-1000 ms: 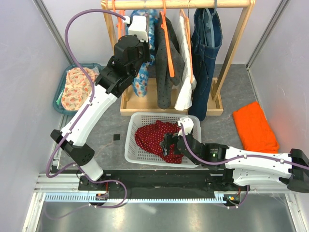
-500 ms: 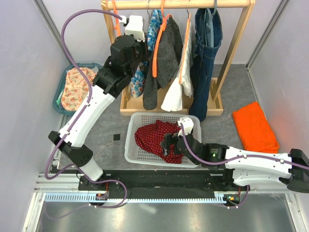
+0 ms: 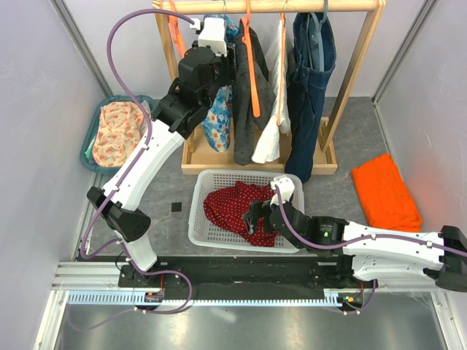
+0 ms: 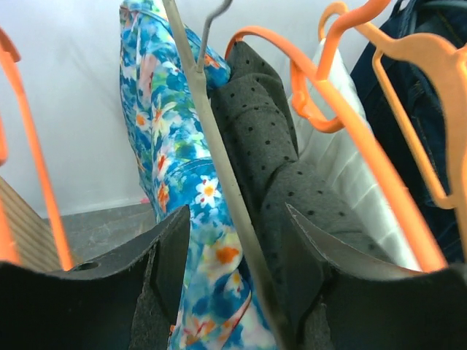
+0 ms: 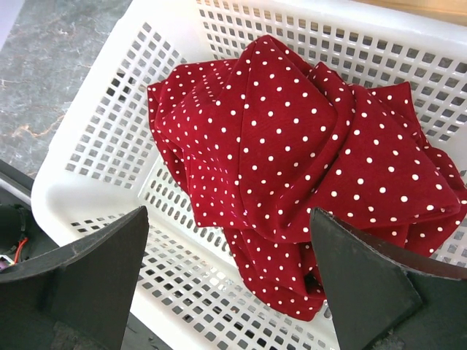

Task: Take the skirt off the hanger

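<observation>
On the wooden rack hang a blue floral garment (image 3: 217,120), a grey dotted garment (image 3: 248,102) on an orange hanger (image 3: 253,65), a white garment (image 3: 271,124) and denim (image 3: 306,80). My left gripper (image 3: 222,73) is high at the rack and open. In the left wrist view (image 4: 235,219) a thin grey hanger wire (image 4: 219,146) runs between its jaws, with the floral garment (image 4: 168,131) behind and the grey garment (image 4: 270,138) to the right. My right gripper (image 3: 255,215) is open and empty over a red polka-dot cloth (image 5: 292,146) in the white basket (image 5: 95,146).
A teal tub of floral clothes (image 3: 117,131) stands at the far left. A folded orange cloth (image 3: 385,191) lies at the right. The rack's wooden base (image 3: 219,162) sits just behind the white basket (image 3: 208,222). A small black square (image 3: 176,208) lies left of the basket.
My left gripper has shifted slightly, closer to the rail. The hanging garments swung left and have swung back. The right arm has not moved.
</observation>
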Action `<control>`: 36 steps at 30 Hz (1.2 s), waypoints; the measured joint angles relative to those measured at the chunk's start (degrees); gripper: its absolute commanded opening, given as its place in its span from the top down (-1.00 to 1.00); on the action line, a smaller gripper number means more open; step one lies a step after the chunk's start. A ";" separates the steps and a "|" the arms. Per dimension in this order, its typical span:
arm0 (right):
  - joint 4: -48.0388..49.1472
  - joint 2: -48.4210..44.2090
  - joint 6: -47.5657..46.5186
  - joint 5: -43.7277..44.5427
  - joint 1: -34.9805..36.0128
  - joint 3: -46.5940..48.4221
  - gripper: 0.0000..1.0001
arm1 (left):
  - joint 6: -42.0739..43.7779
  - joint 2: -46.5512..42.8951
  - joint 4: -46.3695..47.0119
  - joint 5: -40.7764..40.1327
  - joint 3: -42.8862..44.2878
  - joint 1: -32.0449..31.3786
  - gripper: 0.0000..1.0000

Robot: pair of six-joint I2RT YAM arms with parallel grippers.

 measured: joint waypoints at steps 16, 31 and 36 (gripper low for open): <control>-0.17 -1.01 0.02 0.83 0.00 0.00 -0.93 | 0.85 0.85 -0.72 0.68 0.22 0.81 0.96; -0.17 -2.75 0.31 0.83 0.00 0.00 -0.90 | 7.61 3.58 -9.53 5.09 13.16 1.07 0.97; -0.52 -3.02 0.02 0.85 0.00 0.09 -0.91 | 7.91 -5.33 -13.81 6.32 7.19 1.22 0.97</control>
